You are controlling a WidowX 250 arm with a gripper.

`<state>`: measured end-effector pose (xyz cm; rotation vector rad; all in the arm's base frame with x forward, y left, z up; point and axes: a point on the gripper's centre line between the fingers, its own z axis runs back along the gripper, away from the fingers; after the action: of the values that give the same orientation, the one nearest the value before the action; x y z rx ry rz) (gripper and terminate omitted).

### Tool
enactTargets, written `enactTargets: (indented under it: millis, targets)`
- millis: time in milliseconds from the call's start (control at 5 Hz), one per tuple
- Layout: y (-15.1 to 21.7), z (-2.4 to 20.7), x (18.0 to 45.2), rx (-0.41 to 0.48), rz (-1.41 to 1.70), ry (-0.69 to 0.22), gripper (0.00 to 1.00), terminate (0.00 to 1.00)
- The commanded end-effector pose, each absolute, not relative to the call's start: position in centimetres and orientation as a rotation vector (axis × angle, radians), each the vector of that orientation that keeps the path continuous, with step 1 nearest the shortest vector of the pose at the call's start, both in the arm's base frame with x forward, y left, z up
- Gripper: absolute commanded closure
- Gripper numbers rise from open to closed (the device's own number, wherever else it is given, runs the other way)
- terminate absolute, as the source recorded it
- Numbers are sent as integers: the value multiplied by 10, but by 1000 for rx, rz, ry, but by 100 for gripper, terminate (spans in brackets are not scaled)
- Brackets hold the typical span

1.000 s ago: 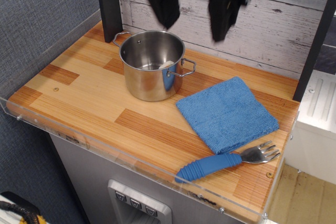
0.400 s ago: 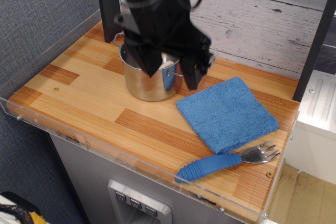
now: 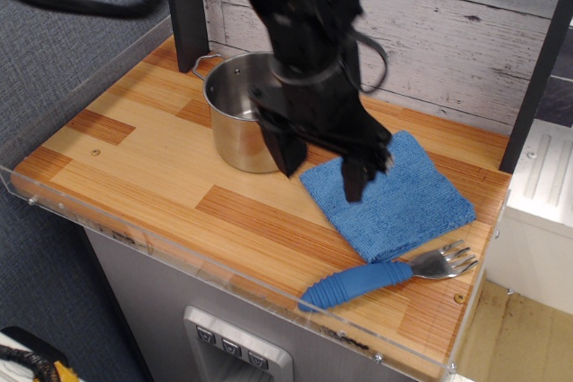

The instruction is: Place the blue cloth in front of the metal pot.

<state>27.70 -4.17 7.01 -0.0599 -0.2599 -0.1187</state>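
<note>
The blue cloth lies flat and folded on the wooden tabletop, to the right of the metal pot. The pot stands upright at the back middle, partly hidden by the black arm. My gripper hangs open, fingers pointing down, just above the cloth's left corner. One finger is in front of the pot's right side, the other finger is over the cloth. It holds nothing.
A spork with a ribbed blue handle lies near the front right edge. A clear acrylic rim runs along the front. A black post stands behind the pot. The wood tabletop lies left of the pot.
The gripper has come almost straight down, from high up to just over the cloth's left corner. The cloth, pot and spork have not moved.
</note>
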Motion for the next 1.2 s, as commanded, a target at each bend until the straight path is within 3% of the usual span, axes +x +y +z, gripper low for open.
enactTargets:
  millis: [0, 400, 1000]
  targets:
    - [-71, 54, 312, -11, -163, -306, 0, 0]
    - [-83, 25, 318, 31, -163, -309, 0, 0]
    - [-52, -8, 294, 16, -78, -223, 0, 0]
